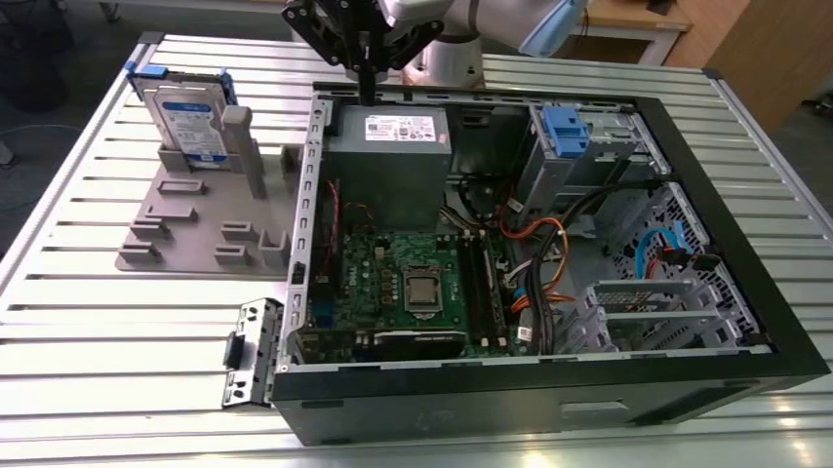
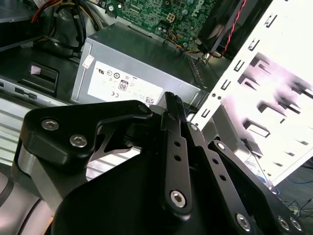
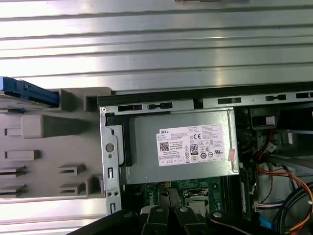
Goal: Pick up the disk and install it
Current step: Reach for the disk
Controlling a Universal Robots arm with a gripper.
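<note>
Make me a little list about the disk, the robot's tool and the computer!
disk: standing upright in the grey holder, at the exterior view's left of the computer case
tool: shut, holding nothing, above the grey box
computer case: open, lying on the slatted table
job: disk not yet picked up

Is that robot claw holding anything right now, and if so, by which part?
Nothing is held. The gripper hangs empty over the open computer case, while the disk stands apart in the grey holder.

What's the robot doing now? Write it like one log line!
gripper: above grey box, jaws shut, empty | disk: upright in holder, untouched
</note>
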